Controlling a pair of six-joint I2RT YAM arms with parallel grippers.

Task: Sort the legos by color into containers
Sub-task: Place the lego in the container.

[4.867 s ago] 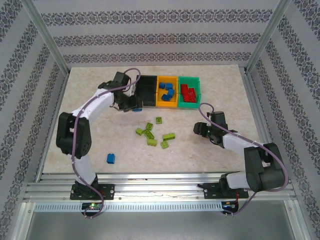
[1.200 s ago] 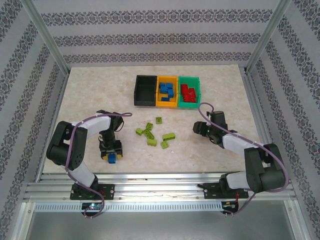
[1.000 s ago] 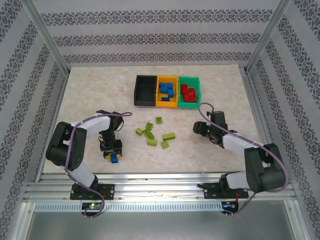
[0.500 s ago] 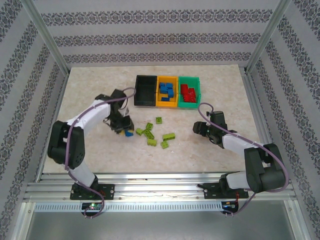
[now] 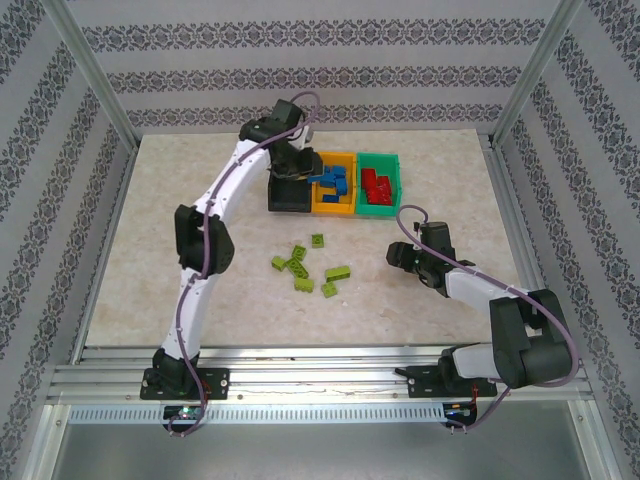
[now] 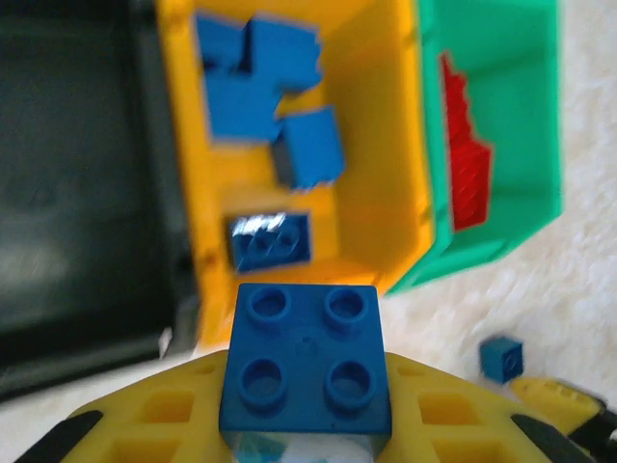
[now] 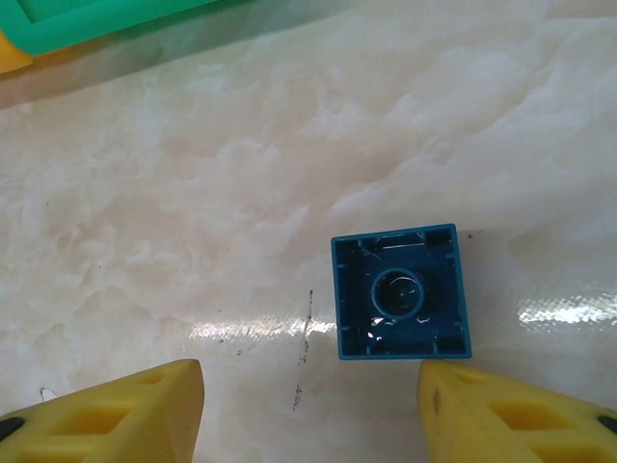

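I have the blue four-stud brick clamped studs-up between the yellow fingers of the left hand. From my wrist camera it sits in the air in front of the near rim of the orange-yellow bin. From above, that hand hangs about where the orange-yellow bin meets the black bin, with the arm stretched far out over the worktop.

Inside the orange-yellow bin I see several loose blue bricks, some piled at the far end and one lying alone nearer me. The green bin touches it on the right and holds red bricks. All three bins stand side by side in a row at the far part of the worktop.

Closer to the arm bases, in the middle of the worktop, a handful of lime green bricks lie scattered, some touching.

Over to the right, a small blue brick lies hollow side up on the worktop. The right hand is low over the surface with its fingers spread, gripping nothing. The brick sits just ahead of the tips, closer to the one on the right of that view.
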